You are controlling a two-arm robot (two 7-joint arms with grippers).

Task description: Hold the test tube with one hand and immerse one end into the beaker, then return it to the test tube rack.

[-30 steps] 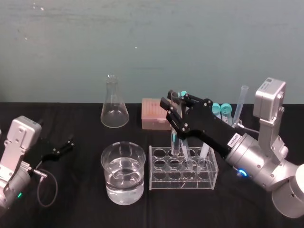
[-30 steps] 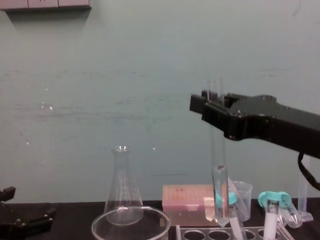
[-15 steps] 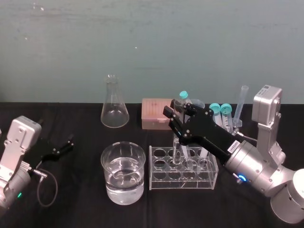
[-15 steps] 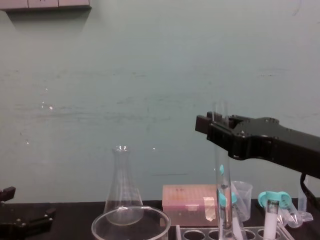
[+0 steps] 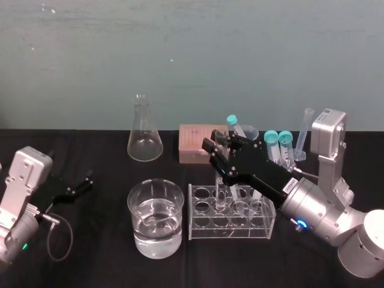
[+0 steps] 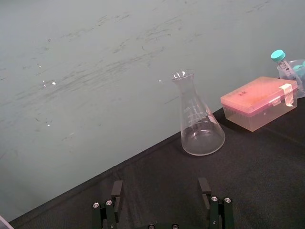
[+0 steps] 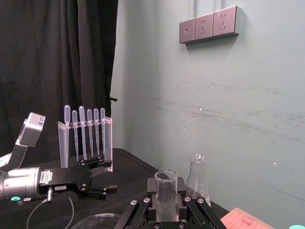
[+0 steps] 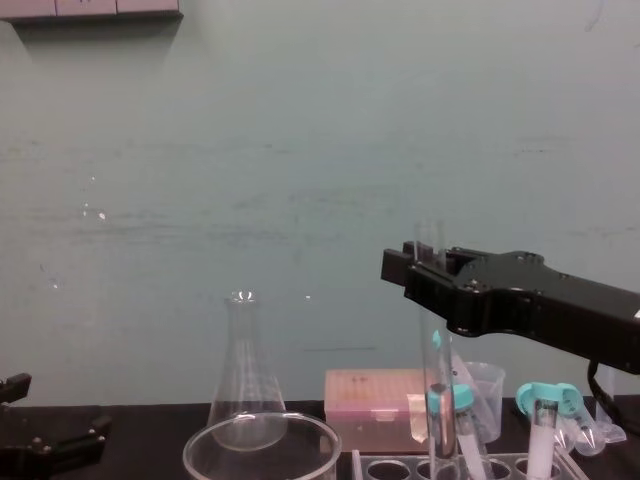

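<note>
Right tool pinches the test tube just below its rim, a black finger pressed to each side of the glass, as the right wrist view shows. A teal wall closes the room behind. In the right wrist view it carries a row of grey sockets, and a black curtain hangs off to one side. The table, under black cloth, runs up to that wall.

The right arm reaches in from the table's right edge, slanting forward and to the left, with a blue ring lit on its silver wrist. The left tool is parked near the table's left edge, low over the cloth, fingers spread.

The test tube rack stands right of the table's middle. The beaker, partly filled with clear liquid, sits just beside the rack's left end. A conical flask and a pink box stand near the back edge.

In the chest view the test tube stands upright, long axis vertical, open mouth up. Its lower end is down in a hole in the left half of the rack.
</note>
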